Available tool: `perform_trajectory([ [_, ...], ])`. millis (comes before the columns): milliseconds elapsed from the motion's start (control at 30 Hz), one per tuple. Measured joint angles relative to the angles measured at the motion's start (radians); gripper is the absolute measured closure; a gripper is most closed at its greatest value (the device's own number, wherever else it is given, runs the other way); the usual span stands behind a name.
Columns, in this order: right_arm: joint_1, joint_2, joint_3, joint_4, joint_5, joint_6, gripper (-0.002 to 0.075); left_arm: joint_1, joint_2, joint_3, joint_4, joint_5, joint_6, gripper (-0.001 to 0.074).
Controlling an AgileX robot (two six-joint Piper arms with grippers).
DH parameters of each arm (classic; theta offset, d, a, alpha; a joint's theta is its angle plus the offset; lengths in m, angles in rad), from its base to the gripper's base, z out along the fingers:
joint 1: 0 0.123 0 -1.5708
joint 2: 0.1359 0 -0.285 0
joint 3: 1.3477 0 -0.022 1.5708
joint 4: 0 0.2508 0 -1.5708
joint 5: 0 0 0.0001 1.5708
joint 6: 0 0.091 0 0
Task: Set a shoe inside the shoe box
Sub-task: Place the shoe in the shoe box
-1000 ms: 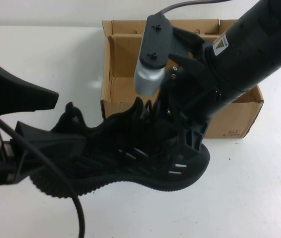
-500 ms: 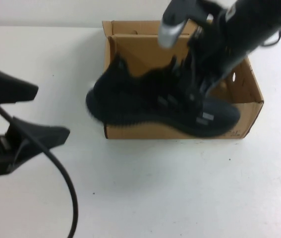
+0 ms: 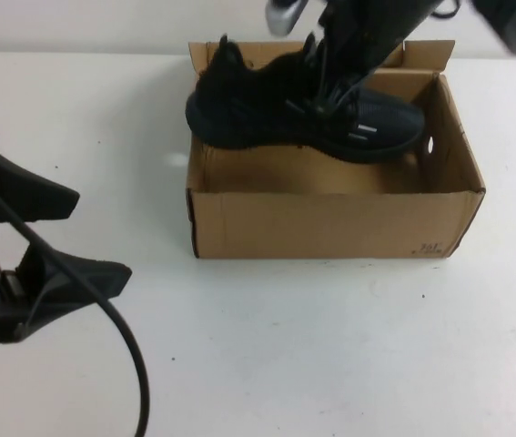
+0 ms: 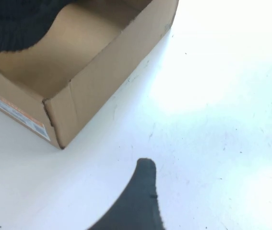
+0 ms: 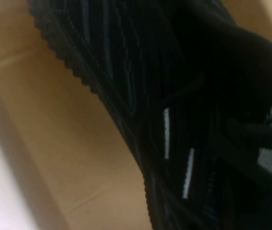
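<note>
Nearest, the left gripper (image 3: pixel 80 232) hovers over the white worktop (image 3: pixel 330 346), fingers spread. The shoe box (image 3: pixel 330 223) bears a small unreadable label. Beyond, the right gripper (image 3: pixel 330 86), fingers pinching the shoe (image 3: pixel 258 105), holds it above the box's opening.

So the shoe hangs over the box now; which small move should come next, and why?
Probably lower it straight down. The right gripper, shut on the shoe, holds it above the open shoe box, heel over the left wall, so a slight shift rightward may help. The left gripper waits open, on the left.
</note>
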Motion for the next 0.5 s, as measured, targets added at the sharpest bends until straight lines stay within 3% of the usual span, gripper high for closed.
perform_trajectory([
  [500,-0.012,0.195,-0.053,-0.102,-0.035,-0.020,0.0715,0.000,0.067,0.000,0.000,0.007,-0.055,0.0065],
])
